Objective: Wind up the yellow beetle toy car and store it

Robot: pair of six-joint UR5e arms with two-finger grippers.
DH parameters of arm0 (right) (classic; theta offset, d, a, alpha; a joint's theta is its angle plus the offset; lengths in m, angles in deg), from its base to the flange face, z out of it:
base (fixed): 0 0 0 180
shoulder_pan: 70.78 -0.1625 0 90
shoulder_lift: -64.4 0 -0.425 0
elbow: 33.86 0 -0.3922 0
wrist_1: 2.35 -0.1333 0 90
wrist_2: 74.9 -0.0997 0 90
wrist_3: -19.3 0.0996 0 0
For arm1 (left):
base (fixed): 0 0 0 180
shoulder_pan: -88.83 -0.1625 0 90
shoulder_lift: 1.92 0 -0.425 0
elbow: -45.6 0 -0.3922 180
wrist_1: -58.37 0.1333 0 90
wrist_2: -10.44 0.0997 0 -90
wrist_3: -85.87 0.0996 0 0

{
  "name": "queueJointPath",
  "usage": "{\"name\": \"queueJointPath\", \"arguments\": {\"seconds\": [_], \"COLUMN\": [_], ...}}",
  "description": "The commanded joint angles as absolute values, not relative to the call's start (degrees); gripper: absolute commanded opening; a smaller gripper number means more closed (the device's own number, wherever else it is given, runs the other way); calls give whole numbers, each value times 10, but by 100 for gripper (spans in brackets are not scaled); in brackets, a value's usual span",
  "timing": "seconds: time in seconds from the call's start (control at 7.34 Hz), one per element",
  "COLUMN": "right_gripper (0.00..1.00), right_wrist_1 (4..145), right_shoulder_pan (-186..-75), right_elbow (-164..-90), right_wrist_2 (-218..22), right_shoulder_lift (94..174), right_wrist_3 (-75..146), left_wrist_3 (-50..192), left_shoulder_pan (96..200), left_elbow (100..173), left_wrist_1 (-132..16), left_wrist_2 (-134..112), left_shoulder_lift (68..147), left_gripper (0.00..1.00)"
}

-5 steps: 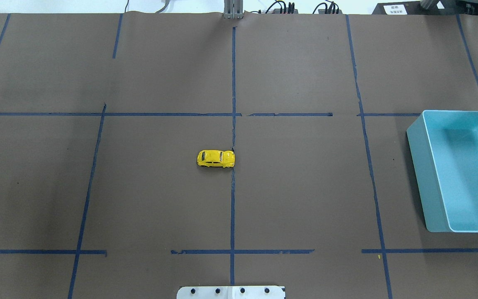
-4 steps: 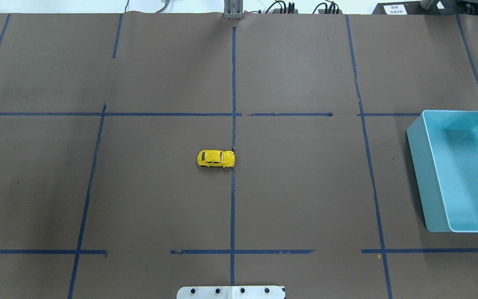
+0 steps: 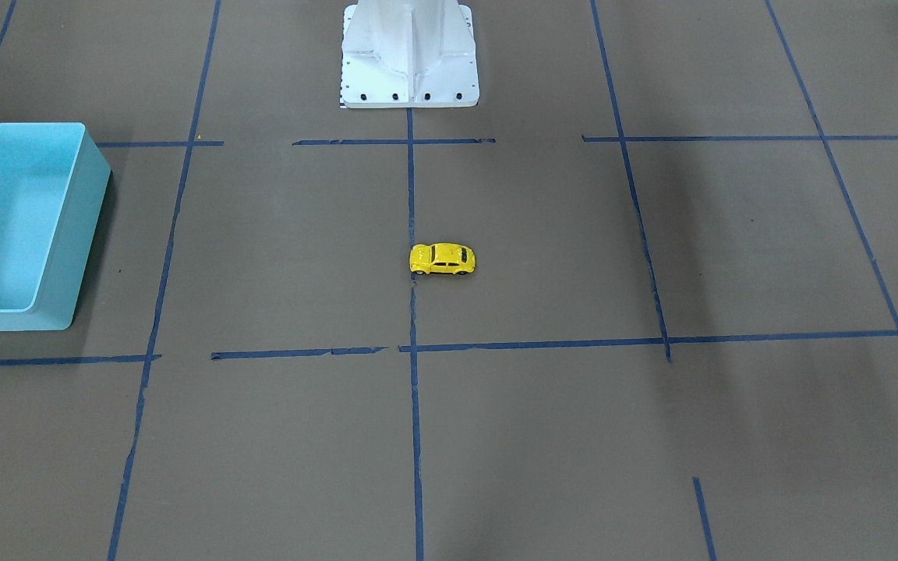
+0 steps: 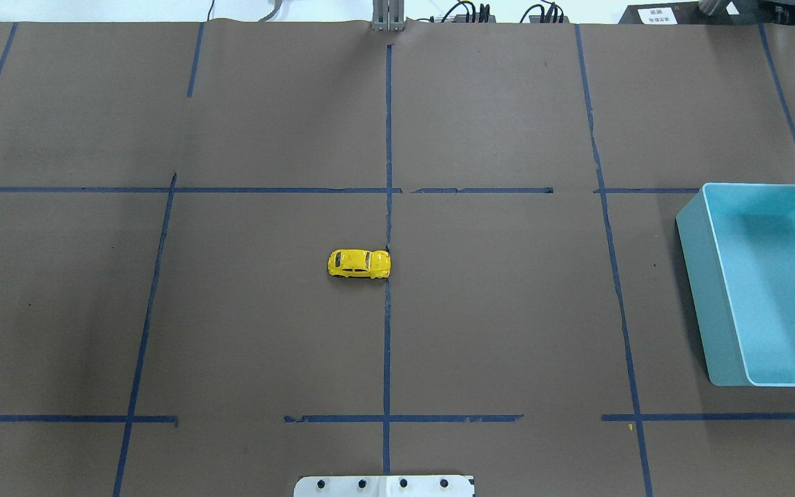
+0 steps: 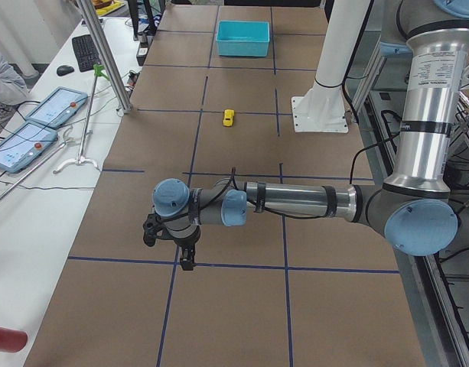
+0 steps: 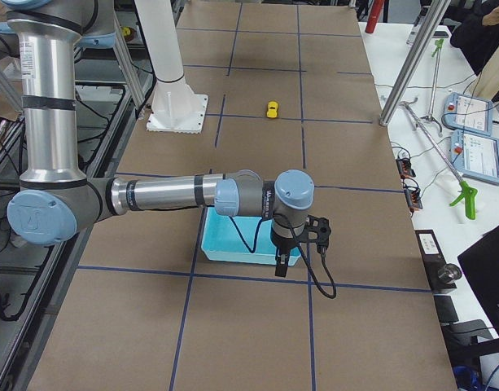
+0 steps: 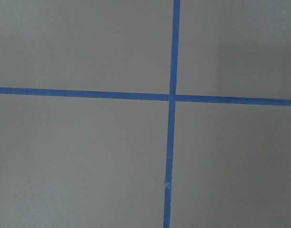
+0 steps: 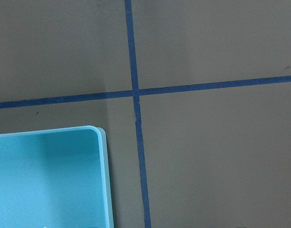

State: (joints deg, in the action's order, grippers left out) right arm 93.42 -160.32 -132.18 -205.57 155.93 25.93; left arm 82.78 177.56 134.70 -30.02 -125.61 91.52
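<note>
The yellow beetle toy car (image 4: 359, 264) stands on its wheels near the middle of the brown table, beside the central blue tape line; it also shows in the front view (image 3: 442, 259) and both side views (image 5: 229, 117) (image 6: 272, 109). My left gripper (image 5: 187, 264) hangs over the table's left end, far from the car. My right gripper (image 6: 280, 271) hangs at the near edge of the turquoise bin (image 6: 233, 248). Both show only in side views, so I cannot tell whether they are open or shut. The wrist views show no fingers.
The empty turquoise bin (image 4: 693, 276) sits at the table's right end; its corner shows in the right wrist view (image 8: 105, 166). The white robot base (image 3: 410, 54) stands at the robot's edge. Blue tape lines (image 7: 171, 97) cross the table. Tablets and tools (image 5: 35, 126) lie beyond the operators' edge.
</note>
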Motion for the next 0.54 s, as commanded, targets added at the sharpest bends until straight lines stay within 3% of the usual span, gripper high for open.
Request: {"name": "queueJointPath", "arguments": {"seconds": [0.0, 0.14, 0.41], "right_gripper": [100, 100, 100], "right_wrist_1": [932, 930, 930], "right_shoulder_pan": [-1604, -1604, -1604], "right_elbow": [-1322, -1322, -1322], "right_wrist_2": [-2057, -2058, -2058], "right_shoulder_lift": [1560, 1560, 1559], "right_wrist_3": [261, 262, 263], "left_wrist_3": [825, 825, 825], "left_shoulder_pan": [1770, 1769, 1672], "left_elbow": [1394, 1416, 1472], "left_wrist_1": [-301, -302, -310], "left_wrist_2": [-1257, -1258, -1280], "left_shoulder_lift": [922, 930, 987], "left_gripper": [100, 100, 100]}}
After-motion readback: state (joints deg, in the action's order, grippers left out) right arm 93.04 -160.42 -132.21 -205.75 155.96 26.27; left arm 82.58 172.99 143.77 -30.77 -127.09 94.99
